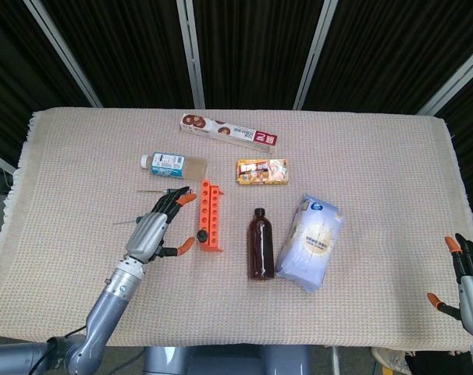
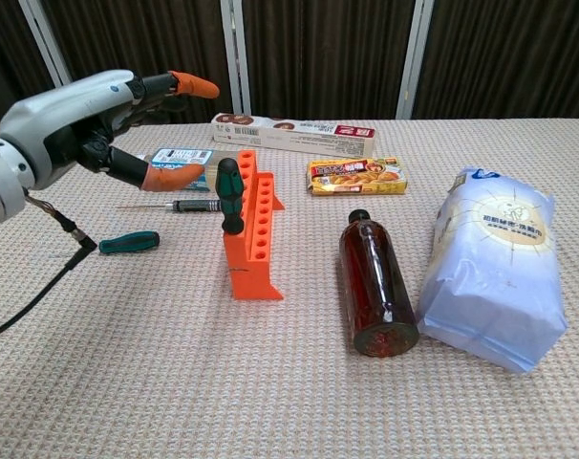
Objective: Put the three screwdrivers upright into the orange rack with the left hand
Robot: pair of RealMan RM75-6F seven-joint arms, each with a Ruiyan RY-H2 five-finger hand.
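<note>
Upright in the ribbed orange rack (image 2: 252, 232), apparently seated: rubbery-handled screwdriver (image 2: 230, 194).

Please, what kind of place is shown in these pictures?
Probably a robot test or data-collection station, not a home: a table under a beige woven cloth, dark curtain panels behind, and unrelated items such as an orange rack and a snack box.

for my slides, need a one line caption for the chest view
Left hand open beside the orange rack, one green-handled screwdriver standing upright in it.

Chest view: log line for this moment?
left hand open, off handle | one screwdriver upright in orange rack | two screwdrivers on table
</note>
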